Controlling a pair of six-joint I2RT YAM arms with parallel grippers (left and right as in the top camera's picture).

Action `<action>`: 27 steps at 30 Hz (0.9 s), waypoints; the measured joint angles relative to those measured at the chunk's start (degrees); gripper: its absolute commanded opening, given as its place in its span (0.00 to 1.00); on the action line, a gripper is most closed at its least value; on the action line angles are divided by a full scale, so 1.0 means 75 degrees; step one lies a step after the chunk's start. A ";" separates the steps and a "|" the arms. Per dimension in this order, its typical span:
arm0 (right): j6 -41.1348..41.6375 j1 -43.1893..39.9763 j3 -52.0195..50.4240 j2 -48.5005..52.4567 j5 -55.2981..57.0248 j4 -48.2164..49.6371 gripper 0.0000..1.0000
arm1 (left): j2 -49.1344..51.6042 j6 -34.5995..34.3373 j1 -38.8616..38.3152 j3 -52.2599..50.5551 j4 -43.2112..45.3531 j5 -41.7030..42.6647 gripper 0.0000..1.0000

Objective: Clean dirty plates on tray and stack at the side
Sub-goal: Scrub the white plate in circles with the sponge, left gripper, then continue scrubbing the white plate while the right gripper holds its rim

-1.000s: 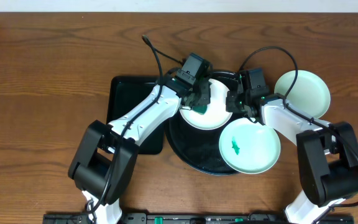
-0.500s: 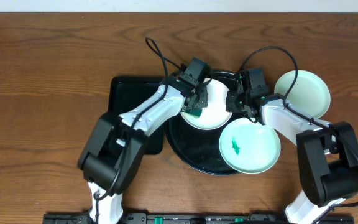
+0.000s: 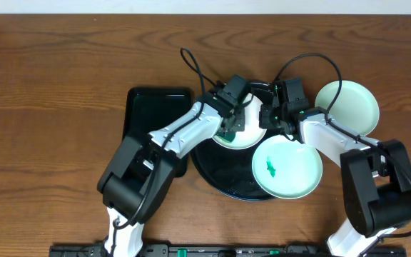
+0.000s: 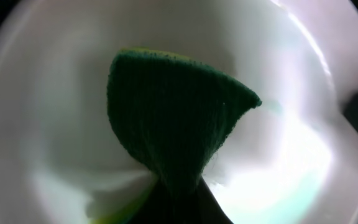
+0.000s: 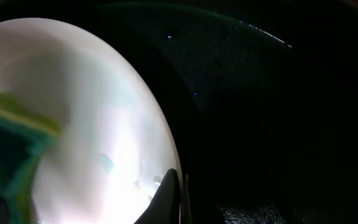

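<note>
On the round black tray (image 3: 220, 178) lie two white plates. My left gripper (image 3: 230, 128) is shut on a green sponge (image 3: 227, 133) and presses it onto the far plate (image 3: 247, 137). In the left wrist view the sponge (image 4: 173, 118) covers the middle of that plate (image 4: 48, 93). My right gripper (image 3: 270, 118) is shut on the same plate's right rim; one finger (image 5: 166, 199) lies on the rim of the plate (image 5: 92, 106) over the tray (image 5: 278, 124). The near plate (image 3: 287, 168) has a teal smear at its centre. A third plate (image 3: 347, 107) lies on the table right of the tray.
A smaller rectangular black tray (image 3: 148, 114) lies left of the round tray, under my left arm. Cables loop above both wrists. Bare wooden table (image 3: 48, 107) lies around them.
My left gripper has moved down onto the far plate with the sponge. The right gripper and the other plates have not moved.
</note>
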 measured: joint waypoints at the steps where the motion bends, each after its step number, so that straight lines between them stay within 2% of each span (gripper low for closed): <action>1: 0.0000 0.0000 0.0000 0.0000 0.0003 0.0000 0.01 | 0.0000 -0.0023 -0.0064 0.0000 0.0041 0.0085 0.08; 17: 0.0003 0.0000 0.0000 0.0000 0.0000 0.0000 0.01 | 0.0076 -0.0134 -0.0338 0.0000 0.0624 0.1137 0.07; 27: 0.0003 0.0003 -0.0003 0.0000 -0.0105 0.0003 0.01 | 0.0020 -0.0079 0.0192 0.0000 0.0551 0.1370 0.07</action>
